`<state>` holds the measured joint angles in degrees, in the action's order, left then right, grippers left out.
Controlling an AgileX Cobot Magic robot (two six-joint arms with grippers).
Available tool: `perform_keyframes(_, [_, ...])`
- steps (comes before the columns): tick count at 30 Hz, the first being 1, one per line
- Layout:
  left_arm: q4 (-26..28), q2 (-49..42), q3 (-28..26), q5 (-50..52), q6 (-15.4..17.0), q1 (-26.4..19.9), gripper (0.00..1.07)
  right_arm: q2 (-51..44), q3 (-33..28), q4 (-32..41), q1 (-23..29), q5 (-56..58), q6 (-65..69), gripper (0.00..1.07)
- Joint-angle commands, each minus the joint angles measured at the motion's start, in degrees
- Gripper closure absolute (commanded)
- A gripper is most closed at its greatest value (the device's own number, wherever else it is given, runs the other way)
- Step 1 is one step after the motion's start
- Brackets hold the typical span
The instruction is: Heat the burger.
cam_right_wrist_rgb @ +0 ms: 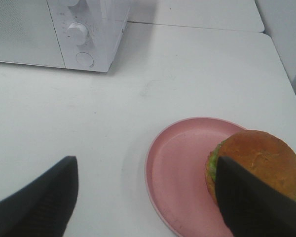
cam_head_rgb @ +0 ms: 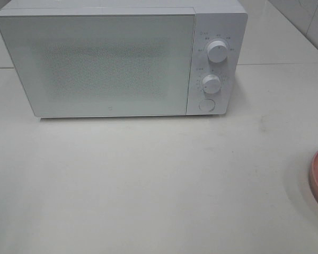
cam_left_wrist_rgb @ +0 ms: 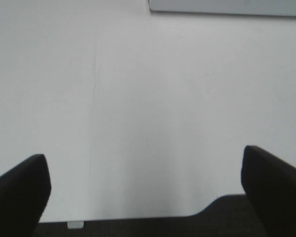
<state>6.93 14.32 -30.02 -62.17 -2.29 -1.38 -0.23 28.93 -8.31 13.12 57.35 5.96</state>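
My view of a white microwave [cam_head_rgb: 119,61] with its door closed, my left gripper [cam_left_wrist_rgb: 145,190] spread wide over bare table [cam_left_wrist_rgb: 138,98], my right gripper [cam_right_wrist_rgb: 147,197] wide and holding nothing, burger [cam_right_wrist_rgb: 259,165] on pink plate [cam_right_wrist_rgb: 180,168] well right of the microwave

place: kitchen-like test bench | cues: white microwave [cam_head_rgb: 122,61] (door shut), white table [cam_head_rgb: 148,185]

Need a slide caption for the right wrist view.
Golden-brown bun burger on round pink plate, open right gripper above, white microwave behind.
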Motion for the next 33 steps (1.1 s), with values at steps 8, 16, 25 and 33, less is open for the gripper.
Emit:
perform_keyframes(8, [-0.17, -12.20, 0.23, 0.80, -0.06, -0.06, 0.07, -1.66, -0.40, 0.00, -0.40, -0.29, -0.46, 0.33])
perform_keyframes(16, [-0.40, -15.93, 0.23, 0.80, 0.00, -0.06, 0.07, -1.60, -0.40, -0.06, -0.40, -0.29, -0.46, 0.33])
perform_keyframes(25, [-0.40, -15.93, 0.23, 0.80, 0.00, 0.00, 0.07, -1.60, -0.40, -0.06, -0.40, -0.29, -0.46, 0.33])
perform_keyframes(33, [-0.40, -15.87, 0.23, 0.80, 0.00, 0.00, 0.07, -1.60, -0.40, -0.06, -0.40, -0.29, -0.46, 0.33])
